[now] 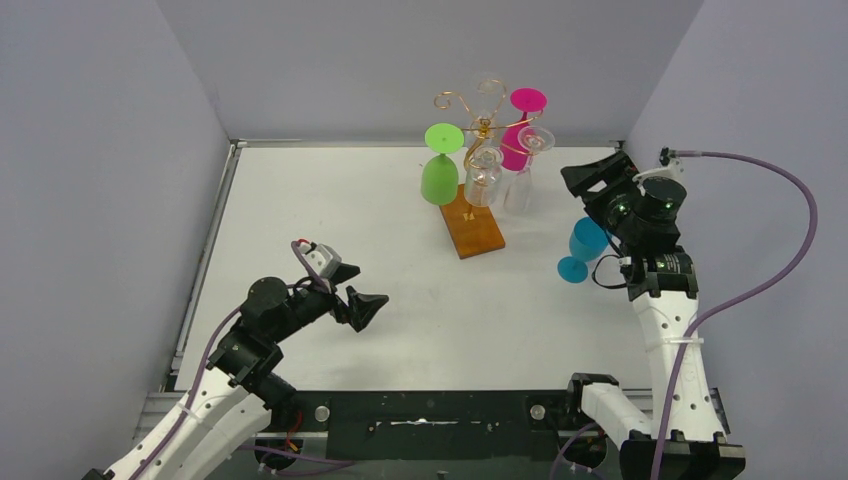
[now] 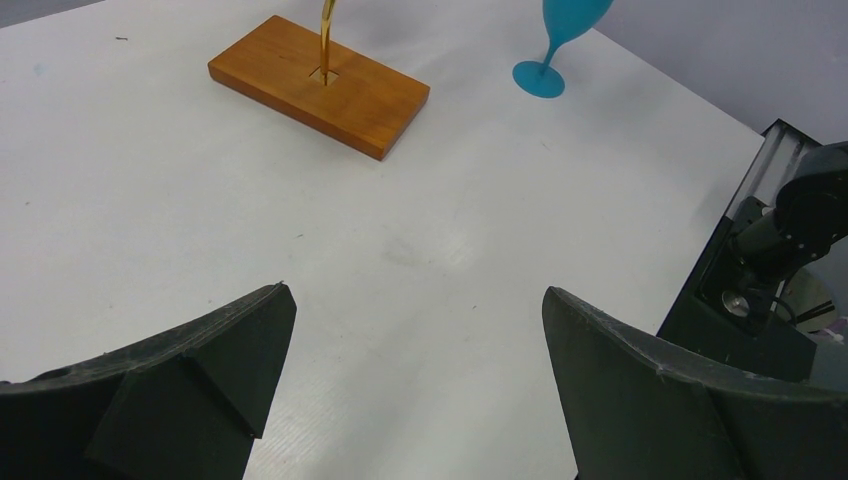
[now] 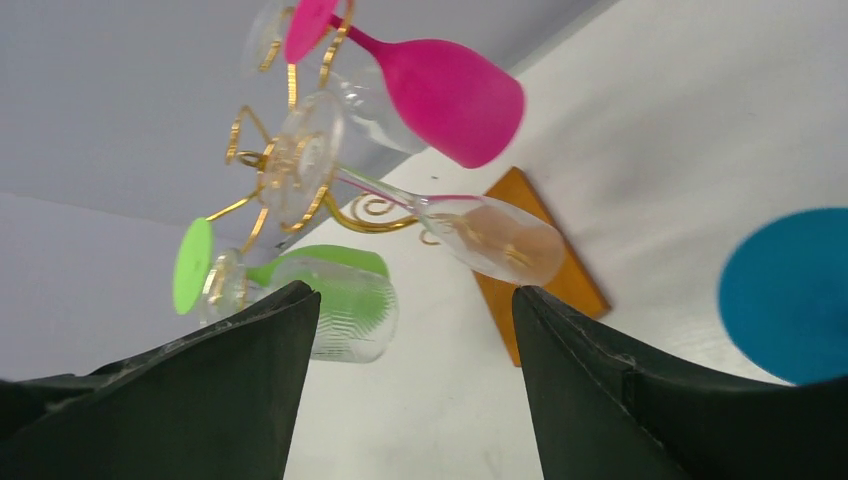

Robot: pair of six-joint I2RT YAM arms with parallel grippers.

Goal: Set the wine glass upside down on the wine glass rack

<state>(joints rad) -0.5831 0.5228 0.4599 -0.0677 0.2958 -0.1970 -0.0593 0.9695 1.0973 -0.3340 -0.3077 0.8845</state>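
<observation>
The wine glass rack (image 1: 473,228) stood toward the far middle of the table (image 1: 330,220): a thin gold wire stem with curled arms at the top, rising from a flat, rectangular orange-brown wooden base. A pale mark on the base was too small to read.

Several glasses hung from the arms with their feet up and bowls down. A green glass (image 1: 439,178) was on the left, a pink glass (image 1: 516,148) at the back right, and a see-through glass (image 1: 483,178) near the stem. On the right side hung the clear wine glass (image 1: 518,190), upside down, with its foot caught in a wire curl. It was the hanging glass nearest the right arm.

The right pincer (image 1: 585,172) sat just beside that glass with its fingers apart, gripping nothing and touching nothing. A teal glass (image 1: 583,248) stood upright on the table below that arm, well apart from the rack.

The left pincer (image 1: 365,305) hung over the near left of the table, spread wide and holding nothing.
</observation>
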